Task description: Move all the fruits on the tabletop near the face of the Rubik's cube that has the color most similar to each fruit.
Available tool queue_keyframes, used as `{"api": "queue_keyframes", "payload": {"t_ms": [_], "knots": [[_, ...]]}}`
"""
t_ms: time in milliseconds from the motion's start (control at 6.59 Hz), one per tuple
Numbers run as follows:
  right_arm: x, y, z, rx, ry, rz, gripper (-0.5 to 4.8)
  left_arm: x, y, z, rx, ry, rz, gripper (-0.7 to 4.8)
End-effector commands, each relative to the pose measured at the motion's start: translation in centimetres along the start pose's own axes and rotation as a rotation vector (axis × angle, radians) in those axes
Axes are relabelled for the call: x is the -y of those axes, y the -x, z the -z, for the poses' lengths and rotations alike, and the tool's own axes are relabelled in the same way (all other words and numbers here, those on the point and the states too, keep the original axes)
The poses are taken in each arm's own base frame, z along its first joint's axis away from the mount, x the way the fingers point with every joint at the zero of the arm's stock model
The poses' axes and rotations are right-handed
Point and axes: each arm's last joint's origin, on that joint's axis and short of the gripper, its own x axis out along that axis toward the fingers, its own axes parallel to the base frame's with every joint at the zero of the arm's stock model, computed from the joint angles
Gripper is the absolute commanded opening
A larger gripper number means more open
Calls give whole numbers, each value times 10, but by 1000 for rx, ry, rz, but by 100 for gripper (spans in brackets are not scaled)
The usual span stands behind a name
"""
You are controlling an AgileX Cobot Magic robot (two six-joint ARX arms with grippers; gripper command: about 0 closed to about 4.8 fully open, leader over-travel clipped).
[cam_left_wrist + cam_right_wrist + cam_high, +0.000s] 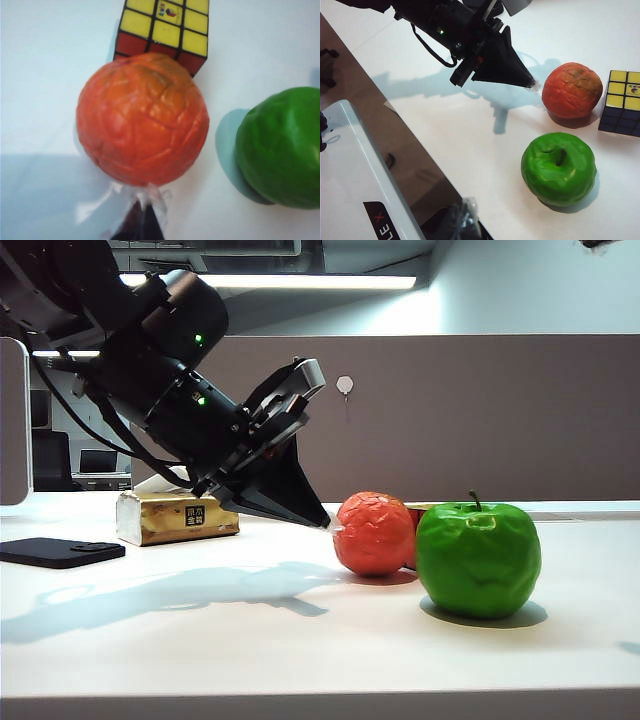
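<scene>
The red-orange fruit [375, 533] [142, 120] [571, 90] rests on the white tabletop [300, 640] right against the red face of the Rubik's cube [162, 30] [622, 102], whose top is yellow. In the exterior view only a red sliver of the cube [412, 538] shows behind the fruit. My left gripper [326, 524] [146, 207] [534, 85] is shut, empty, its taped tips at the fruit's near side. The green apple [478, 558] [282, 147] [559, 167] stands apart from the cube, stem up. My right gripper [465, 215] hangs shut over the table's edge, away from the apple.
A gold tissue box [178, 517] and a black phone [60, 552] lie at the left of the table. A white robot housing [350, 175] sits beyond the table edge near my right gripper. A brown partition [450, 420] backs the desk.
</scene>
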Motion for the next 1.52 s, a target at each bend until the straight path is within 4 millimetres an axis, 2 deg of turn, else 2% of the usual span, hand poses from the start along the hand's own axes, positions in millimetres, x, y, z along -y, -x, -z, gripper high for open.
{"api": "queue_keyframes", "payload": {"t_ms": [152, 1062, 1214, 1365, 1517], "knots": [[-1, 1, -1, 10, 11, -8, -1, -3, -9, 6, -21, 17, 9, -5], [-1, 1, -1, 8, 10, -4, -1, -3, -11, 10, -61, 36, -14, -5], [-5, 8, -2, 55, 47, 24, -1, -2, 24, -10, 9, 12, -157, -5], [-13, 22, 2, 108, 83, 129, -1, 2, 55, -26, 102, -1, -222, -5], [-17, 36, 6, 159, 107, 332, -1, 11, 75, -37, 175, 6, -251, -5]]}}
